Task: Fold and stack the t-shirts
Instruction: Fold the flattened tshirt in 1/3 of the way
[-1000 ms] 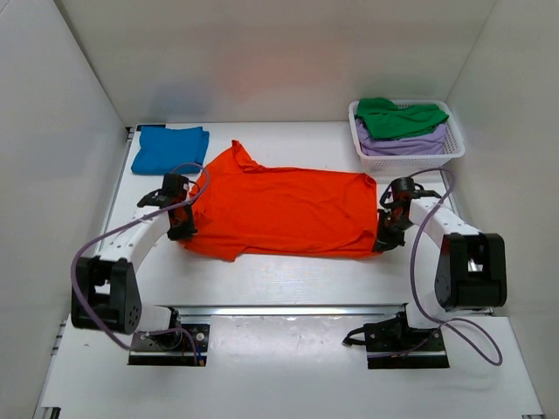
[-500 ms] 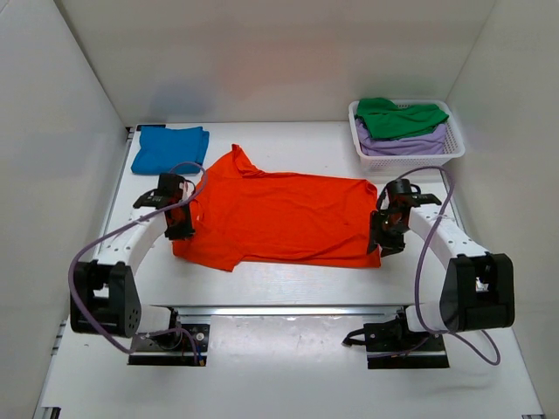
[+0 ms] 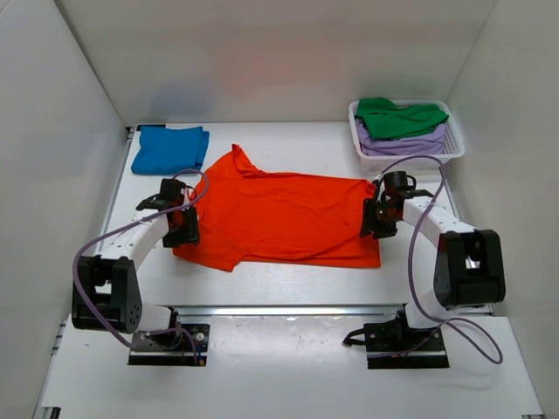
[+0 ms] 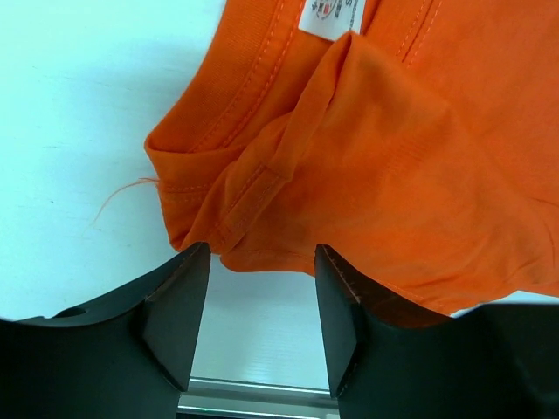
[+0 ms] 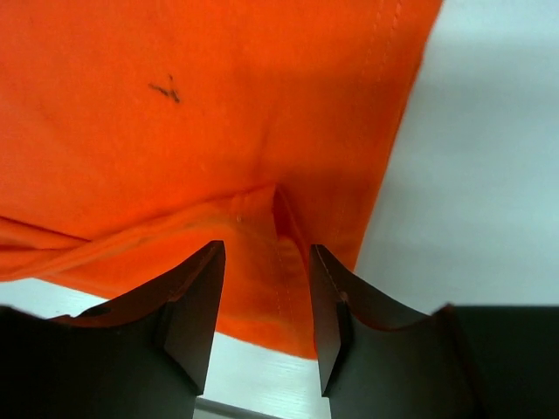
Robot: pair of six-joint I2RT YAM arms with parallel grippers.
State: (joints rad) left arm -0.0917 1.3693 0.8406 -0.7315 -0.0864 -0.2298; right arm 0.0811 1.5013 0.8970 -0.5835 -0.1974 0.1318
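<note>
Now the orange shirt [image 3: 279, 214] lies spread sideways on the worktop [image 3: 288, 279], collar toward the left arm, hem toward the right. The left pincer [image 4: 259, 257] sits at its collar end with fingers apart, holding nothing; a bunched sleeve [image 4: 236, 201] lies just past the tips. The right pincer [image 5: 266, 251] hovers over its hem edge, fingers also apart, cloth under them but not clamped. A blue shirt [image 3: 170, 148] lies folded beyond the orange shirt's collar end. Beyond its hem end stands the basket [image 3: 406, 161], holding a green shirt [image 3: 397, 116] on a lavender one [image 3: 402, 141].

The step in hand looks like a regrip for the first fold. To do it well, the left pincer should take the sleeve and shoulder seam together, since the rumple there would otherwise be folded in. The right should bite the hem close to its corner, catching both layers. Both ends should rise level and at one pace, cloth taut between them, so the crease lands straight.
</note>
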